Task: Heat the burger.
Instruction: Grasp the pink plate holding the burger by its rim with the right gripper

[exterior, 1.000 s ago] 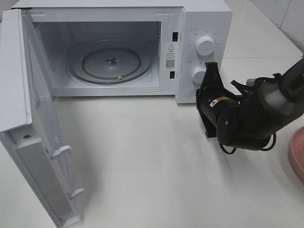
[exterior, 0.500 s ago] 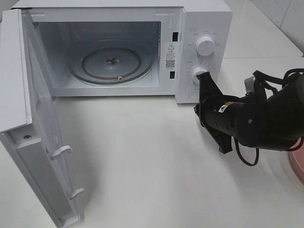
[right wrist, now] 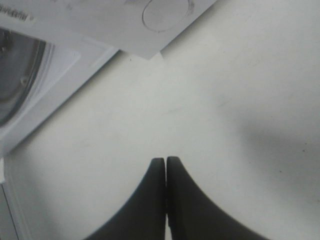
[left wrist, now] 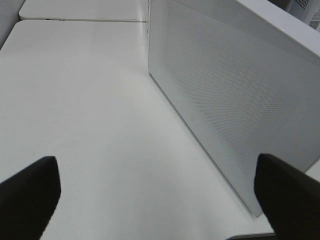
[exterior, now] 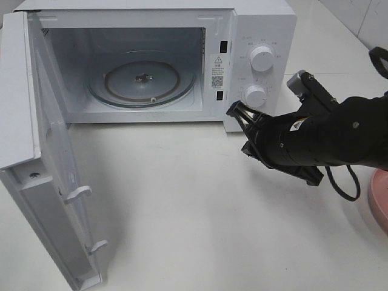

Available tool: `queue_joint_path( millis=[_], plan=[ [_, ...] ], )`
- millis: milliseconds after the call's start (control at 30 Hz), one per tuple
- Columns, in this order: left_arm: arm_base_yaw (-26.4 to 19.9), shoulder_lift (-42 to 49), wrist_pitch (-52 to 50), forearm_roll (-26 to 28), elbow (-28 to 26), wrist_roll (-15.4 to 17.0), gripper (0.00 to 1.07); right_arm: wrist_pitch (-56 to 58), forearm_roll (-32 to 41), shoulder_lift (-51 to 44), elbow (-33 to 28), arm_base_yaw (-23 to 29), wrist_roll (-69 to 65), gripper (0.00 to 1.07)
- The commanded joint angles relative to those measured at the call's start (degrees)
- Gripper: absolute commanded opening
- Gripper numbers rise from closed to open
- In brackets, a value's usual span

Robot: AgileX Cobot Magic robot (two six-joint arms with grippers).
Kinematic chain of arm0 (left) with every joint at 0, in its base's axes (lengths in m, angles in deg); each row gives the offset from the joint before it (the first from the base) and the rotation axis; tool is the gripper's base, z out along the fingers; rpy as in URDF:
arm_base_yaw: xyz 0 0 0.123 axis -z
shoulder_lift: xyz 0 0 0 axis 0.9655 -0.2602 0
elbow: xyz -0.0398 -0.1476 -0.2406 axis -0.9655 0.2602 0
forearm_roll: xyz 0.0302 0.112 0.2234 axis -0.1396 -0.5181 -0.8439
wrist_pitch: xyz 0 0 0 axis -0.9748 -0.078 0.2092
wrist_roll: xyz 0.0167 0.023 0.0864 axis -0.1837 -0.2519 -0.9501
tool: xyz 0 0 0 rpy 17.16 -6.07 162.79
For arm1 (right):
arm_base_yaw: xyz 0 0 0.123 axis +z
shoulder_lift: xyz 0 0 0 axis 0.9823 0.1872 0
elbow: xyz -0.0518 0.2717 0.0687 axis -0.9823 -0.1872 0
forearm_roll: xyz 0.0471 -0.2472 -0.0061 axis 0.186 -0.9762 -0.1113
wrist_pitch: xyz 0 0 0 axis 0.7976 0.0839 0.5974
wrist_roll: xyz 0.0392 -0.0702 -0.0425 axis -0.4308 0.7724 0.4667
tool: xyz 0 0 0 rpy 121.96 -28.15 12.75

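The white surface (exterior: pixel 194 206) fills most of my high view, and its near and right edges run out of frame. On it stands the white microwave (exterior: pixel 267 24), its top cut off by the frame. Its door (exterior: pixel 36 151) is swung wide to the left, and the lower corner of the door is cropped too. Inside I see only the glass turntable (exterior: pixel 142 79).

The right arm (exterior: pixel 327 136) reaches in from the right, a dark bulk whose shoulder end is out of shot. The right gripper (exterior: pixel 234 110) sits low by the bottom of the control panel, under the lower dial (exterior: pixel 255 96) – whether it touches the casing I cannot tell. From its wrist camera the two fingers (right wrist: pixel 150 200) are pressed together with nothing between them, above bare surface.

A pink plate (exterior: pixel 380 197) shows only as a sliver at the right edge, and what it carries is hidden from me.

The left gripper (left wrist: pixel 155 170) appears only in its own wrist view, fingers (left wrist: pixel 30 195) spread wide apart and holding nothing, facing a white dotted panel (left wrist: pixel 230 90) – door or casing, I cannot say.

No view shows me the burger, so I cannot tell where it is.
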Motion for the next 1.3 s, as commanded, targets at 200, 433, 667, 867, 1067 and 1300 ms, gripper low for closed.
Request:
queue_joint_path(
  millis=[200, 433, 667, 867, 1067, 1300],
  plan=[
    [0.34, 0.86, -0.86, -0.06, 0.11, 0.4, 0.98, 15.76, -0.74, -5.21, -0.17, -0.11, 20.8, 0.04],
    [0.34, 0.86, -0.86, -0.06, 0.11, 0.4, 0.98, 26.41, -9.22, -9.4, -0.17, -0.11, 26.7, 0.07],
    [0.34, 0.86, -0.86, -0.06, 0.11, 0.4, 0.98, 34.38, -19.6, -13.75, -0.17, -0.11, 26.64, 0.09],
    [0.34, 0.86, -0.86, -0.06, 0.11, 0.4, 0.98, 42.17, -24.69, -17.48, -0.11, -0.11, 26.64, 0.13],
    [0.34, 0.86, -0.86, -0.06, 0.11, 0.4, 0.98, 50.99, -28.13, -19.54, -0.11, -0.11, 26.64, 0.28],
    [0.34, 0.86, -0.86, -0.06, 0.11, 0.4, 0.98, 55.75, -31.57, -21.14, -0.11, -0.11, 26.7, 0.57]
  ],
)
